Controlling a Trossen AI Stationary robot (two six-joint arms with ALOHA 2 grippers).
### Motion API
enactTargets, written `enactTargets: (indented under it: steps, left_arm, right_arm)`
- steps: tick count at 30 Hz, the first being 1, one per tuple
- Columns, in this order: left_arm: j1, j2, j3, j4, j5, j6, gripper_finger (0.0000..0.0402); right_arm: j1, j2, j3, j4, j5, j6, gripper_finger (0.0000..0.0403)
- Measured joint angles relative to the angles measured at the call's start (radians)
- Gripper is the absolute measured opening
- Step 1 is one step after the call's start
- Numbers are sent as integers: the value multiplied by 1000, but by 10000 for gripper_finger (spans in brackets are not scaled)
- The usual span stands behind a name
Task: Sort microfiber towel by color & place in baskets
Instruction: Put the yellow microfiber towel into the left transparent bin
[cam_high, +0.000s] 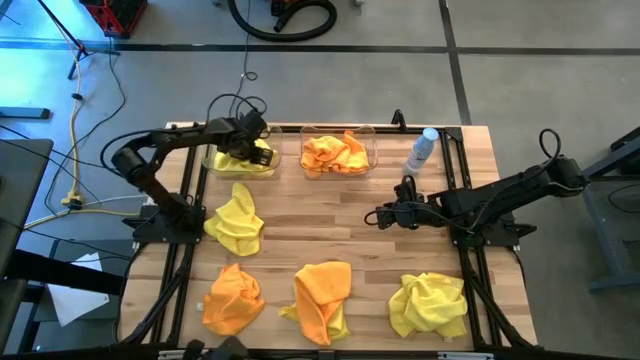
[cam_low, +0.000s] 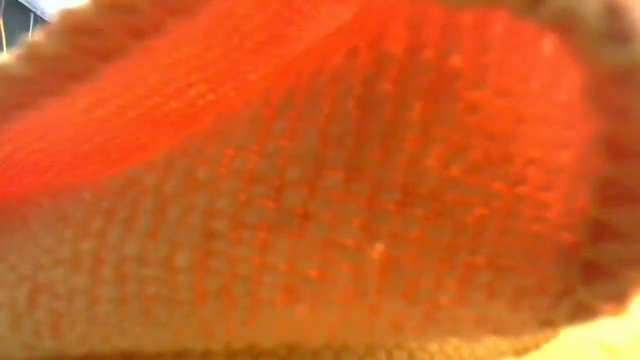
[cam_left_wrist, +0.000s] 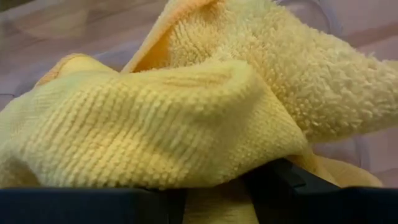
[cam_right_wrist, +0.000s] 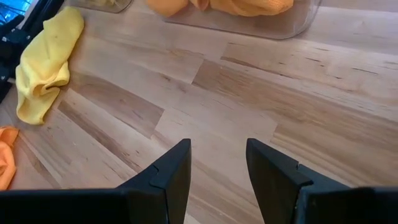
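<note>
From above, I take the bottle (cam_high: 422, 149) with the blue top as my reference, standing at the far right of the wooden table (cam_high: 340, 235). Just left of it sits the clear basket (cam_high: 339, 153) holding orange towels (cam_high: 335, 152); further left, beyond that, the second basket (cam_high: 240, 160) holds a yellow towel (cam_high: 243, 160). My left gripper (cam_high: 262, 153) is down in that second basket, on the yellow towel. My right gripper (cam_high: 384, 215) hangs over bare boards on the near side of the bottle, holding nothing. Loose cloths on the table: a yellow towel (cam_high: 236, 220) well left of the bottle and nearer than the baskets; an orange towel (cam_high: 232, 298) at the near left; another orange towel (cam_high: 323, 296) at the near middle; a crumpled yellow towel (cam_high: 430, 304) at the near edge, straight in front of the bottle. The low view is filled by orange towel fabric (cam_low: 320, 180) pressed against the lens, except for a bit of yellow at the lower right and a sliver of the room at the upper left. In the left wrist view, yellow terry (cam_left_wrist: 186, 106) drapes over my dark fingers (cam_left_wrist: 280, 183); cloth lies between them, but whether they are pinching it I cannot tell. In the right wrist view, my fingers (cam_right_wrist: 168, 171) stand apart with bare wood between them, the orange-filled basket (cam_right_wrist: 261, 15) ahead and a yellow towel (cam_right_wrist: 43, 59) off to one side.
</note>
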Motion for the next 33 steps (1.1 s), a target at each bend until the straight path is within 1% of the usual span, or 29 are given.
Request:
enactTargets:
  steps: [4,7,16,19,22,26,28,30,33]
  left_arm:
    - [0,-36,0,-3,3,8,131]
    - [0,-93,-1,-6,4,8,131]
    - [-31,-363,-1,-2,3,-2,131]
    - [-75,-451,-1,-1,44,6,131]
    - [-168,-522,-1,-1,56,-12,131]
    - [-360,-566,-1,0,-46,-151,131]
    - [-470,-563,-1,3,-111,-211,131]
    - [-574,-546,-1,11,-164,-258,131]
    - [-722,-506,-1,14,-206,-321,131]
  right_arm:
    - [0,0,0,0,10,0,148]
    - [0,0,0,0,24,1,148]
    - [0,0,0,0,70,25,148]
    - [0,0,0,0,71,13,148]
    - [0,0,0,0,51,0,149]
    - [0,0,0,17,54,85,149]
    - [0,0,0,36,48,92,149]
    - [2,0,0,61,26,56,149]
    - [15,0,0,104,-48,-27,149]
